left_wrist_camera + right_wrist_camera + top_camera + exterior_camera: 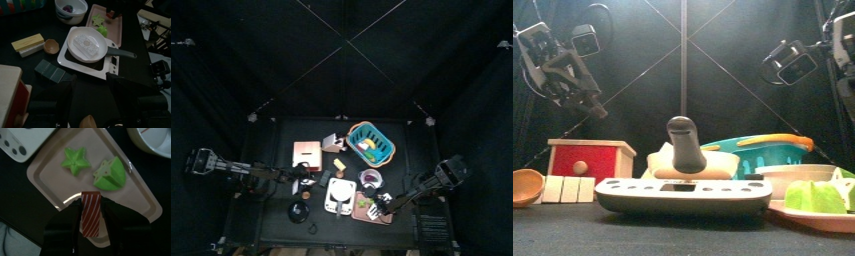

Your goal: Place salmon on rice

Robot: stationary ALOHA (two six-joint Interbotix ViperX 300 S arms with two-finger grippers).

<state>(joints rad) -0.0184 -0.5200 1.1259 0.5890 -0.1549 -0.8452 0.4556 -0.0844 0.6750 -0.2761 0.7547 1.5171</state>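
Note:
The salmon (90, 213), a red strip with white stripes, stands lengthwise between the dark jaws of my right gripper (90, 203), which is shut on it at the near edge of the pink tray (60, 183). I cannot tell whether the strip is clear of the tray. In the top view the right gripper (382, 205) is over that tray (368, 213). A white lump, apparently the rice (85, 42), lies in a white pan on a white base, beside the tray (110, 25). My left arm (567, 75) is held high at the left.
A green star (75, 160) and a green wedge (110, 173) lie on the tray. Also on the table: a white bowl (70, 9), a teal basket (767, 150), a red box (587, 160), a brown toy eggshell half and a yellow block (27, 42).

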